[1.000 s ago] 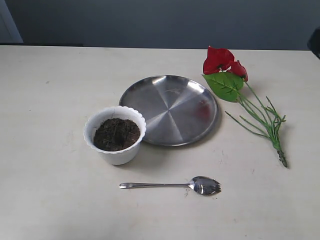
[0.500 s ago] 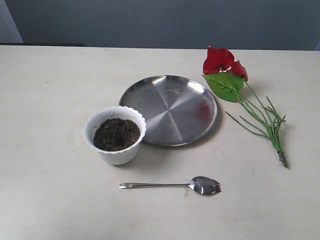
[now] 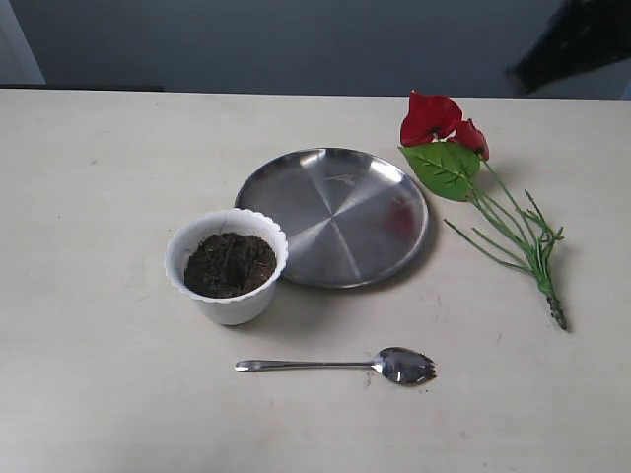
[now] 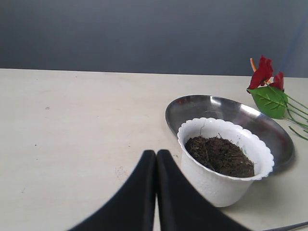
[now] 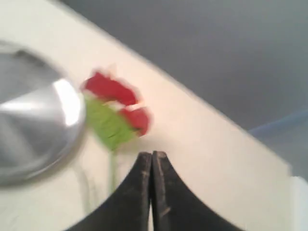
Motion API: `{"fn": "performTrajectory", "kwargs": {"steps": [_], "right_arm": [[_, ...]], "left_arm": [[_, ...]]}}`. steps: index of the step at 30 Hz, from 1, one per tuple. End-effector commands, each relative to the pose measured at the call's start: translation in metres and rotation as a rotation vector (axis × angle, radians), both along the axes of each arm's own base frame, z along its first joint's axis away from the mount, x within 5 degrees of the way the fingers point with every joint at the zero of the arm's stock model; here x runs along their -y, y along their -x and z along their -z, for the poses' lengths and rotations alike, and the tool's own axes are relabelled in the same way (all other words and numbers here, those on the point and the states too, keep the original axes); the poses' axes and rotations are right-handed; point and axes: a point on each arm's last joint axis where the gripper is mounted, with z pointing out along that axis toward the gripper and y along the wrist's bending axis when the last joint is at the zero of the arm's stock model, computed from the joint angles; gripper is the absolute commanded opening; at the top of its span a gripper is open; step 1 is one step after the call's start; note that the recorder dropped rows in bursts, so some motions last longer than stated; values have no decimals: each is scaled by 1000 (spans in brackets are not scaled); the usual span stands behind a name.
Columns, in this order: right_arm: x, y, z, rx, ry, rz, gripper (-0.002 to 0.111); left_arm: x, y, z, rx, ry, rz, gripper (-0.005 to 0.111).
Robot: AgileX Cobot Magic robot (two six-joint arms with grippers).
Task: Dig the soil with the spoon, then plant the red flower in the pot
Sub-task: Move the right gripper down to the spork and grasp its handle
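Silver spoon (image 3: pixel 340 366) lies flat on the table (image 3: pixel 89 394), untouched, handle pointing toward my left side, tined bowl toward the right, just in front of the pot (image 3: pixel 228 296). So I'd say nothing's started yet; step one is grabbing that spoon. Soil (image 3: pixel 230 263) sits undisturbed in the pot, which touches the steel plate (image 3: pixel 335 215). Red flower (image 3: pixel 439 123) lies beside the plate on its far right, stems trailing toward me. My left claw (image 4: pixel 155 159) is pinched closed and empty near the pot; right claw (image 5: pixel 152 159) is closed and empty too, up by the flower, view blurry. Thin handle flat on the table will need a careful low pinch. Plenty of bare table around the spoon; the near edge isn't visible.
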Motion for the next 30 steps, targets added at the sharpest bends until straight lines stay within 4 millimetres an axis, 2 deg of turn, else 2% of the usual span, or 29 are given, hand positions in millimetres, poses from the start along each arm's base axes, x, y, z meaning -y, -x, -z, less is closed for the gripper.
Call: {"fn": "performTrajectory", "kwargs": {"steps": [1,5,8,10,11,12,13,14,15,16,20,24,30], "right_arm": [[-53,36,9,-344,76,-346,-1],[-95,75,24,-388,242,-582,-1],[-119,94,41,-404,361,-680,-1],[-140,109,65,-428,458,-754,-1],[-153,117,84,-453,533,-805,2],[-159,122,92,-463,570,-832,6],[-168,128,108,-479,622,-863,18],[-171,131,113,-486,632,-872,25],[-176,133,122,-503,654,-881,36],[-177,134,125,-511,658,-879,39],[-189,133,144,-520,634,-891,36],[-198,129,175,-559,690,-886,36],[-205,124,195,-561,684,-883,36]], "left_arm": [[0,1,0,4,3,9,0],[0,1,0,4,3,9,0],[0,1,0,4,3,9,0],[0,1,0,4,3,9,0],[0,1,0,4,3,9,0],[0,1,0,4,3,9,0],[0,1,0,4,3,9,0],[0,1,0,4,3,9,0],[0,1,0,4,3,9,0],[0,1,0,4,3,9,0],[0,1,0,4,3,9,0],[0,1,0,4,3,9,0],[0,1,0,4,3,9,0]]}}
